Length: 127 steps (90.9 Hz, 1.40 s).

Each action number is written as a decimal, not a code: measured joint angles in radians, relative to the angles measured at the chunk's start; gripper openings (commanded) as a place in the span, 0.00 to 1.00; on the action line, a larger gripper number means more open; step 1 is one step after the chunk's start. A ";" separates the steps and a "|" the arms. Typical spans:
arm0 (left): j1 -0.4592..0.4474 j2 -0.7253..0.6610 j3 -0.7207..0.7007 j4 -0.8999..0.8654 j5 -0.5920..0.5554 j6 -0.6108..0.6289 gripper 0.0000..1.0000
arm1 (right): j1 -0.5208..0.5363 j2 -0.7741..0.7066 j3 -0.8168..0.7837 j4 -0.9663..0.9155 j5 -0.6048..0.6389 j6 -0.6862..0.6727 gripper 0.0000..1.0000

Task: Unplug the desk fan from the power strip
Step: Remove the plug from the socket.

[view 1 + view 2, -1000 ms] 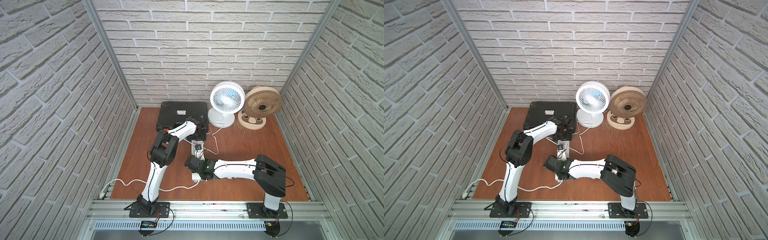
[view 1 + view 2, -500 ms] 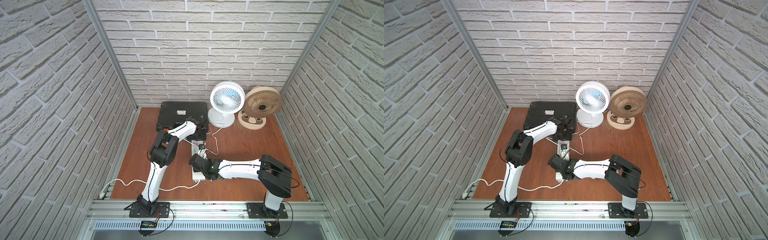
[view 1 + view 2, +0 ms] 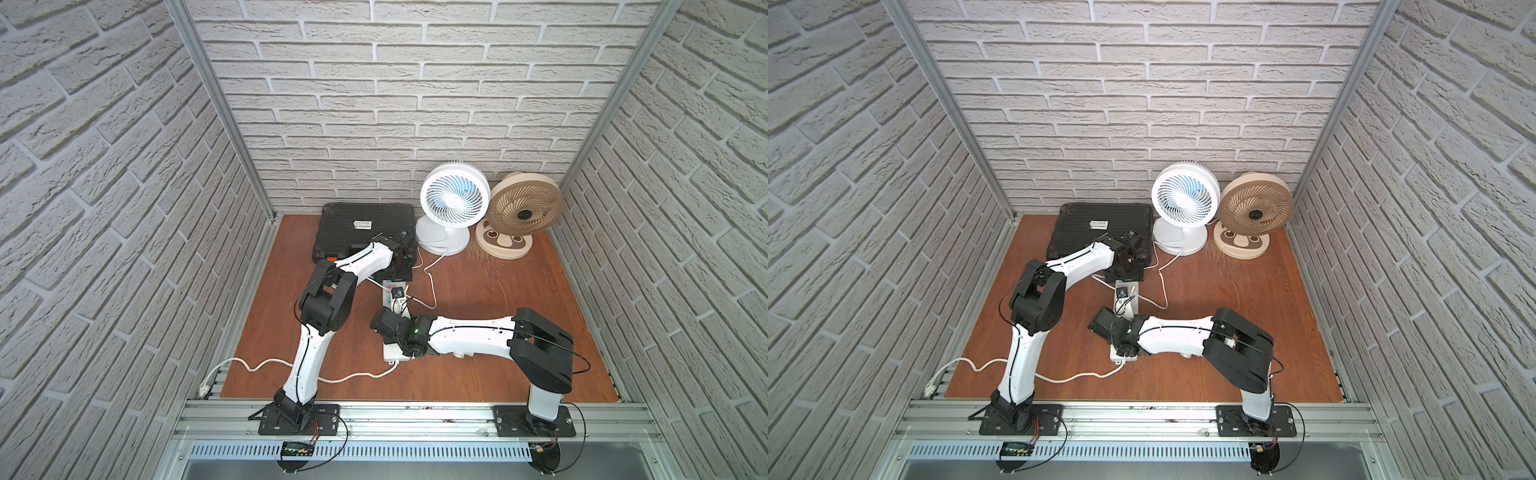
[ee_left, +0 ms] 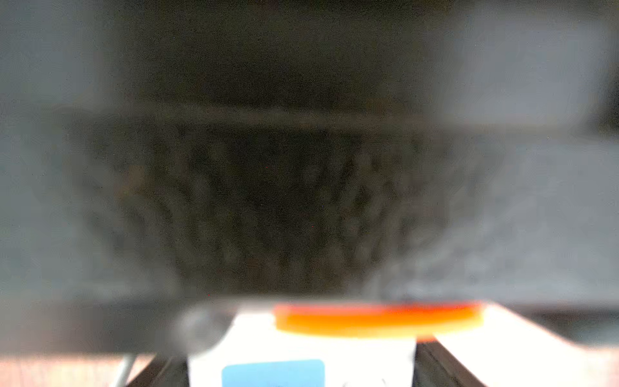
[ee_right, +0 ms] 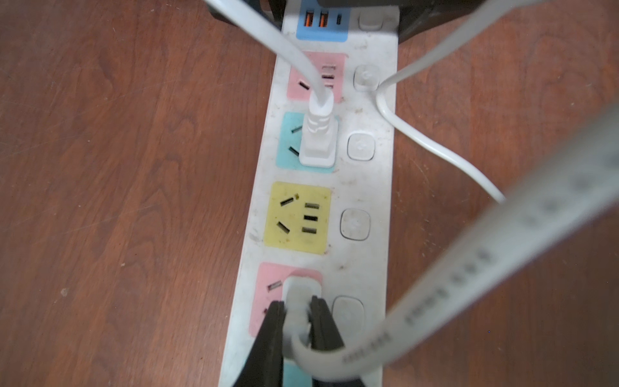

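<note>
Right gripper [image 5: 296,310]: clamped on white plug [image 5: 301,288], pink socket [image 5: 268,273], power strip [image 5: 368,187]. Left gripper [image 3: 397,272]: state indiscernible. Desk fan [image 3: 453,199]: one o'clock of strip.

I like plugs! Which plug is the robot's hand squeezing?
The pink-panel plug, next to the yellow panel: the right hand pinches it. The teal-panel plug stands untouched.

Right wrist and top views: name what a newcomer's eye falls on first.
In the right wrist view, the right gripper is shut on a white plug in the pink socket of the power strip, beside the empty yellow socket; a second plug sits in the teal socket. In both top views, the white desk fan and a tan fan stand side by side at the back wall.
</note>
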 measured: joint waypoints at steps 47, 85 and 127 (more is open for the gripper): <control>0.000 -0.003 -0.005 0.005 0.000 0.000 0.00 | 0.009 0.014 0.011 -0.010 0.025 -0.012 0.03; 0.000 -0.004 -0.008 0.008 0.000 -0.009 0.00 | -0.014 -0.071 -0.151 0.185 -0.012 0.050 0.03; 0.000 -0.004 -0.008 0.008 0.000 -0.008 0.00 | -0.006 -0.026 -0.045 0.045 -0.001 0.028 0.03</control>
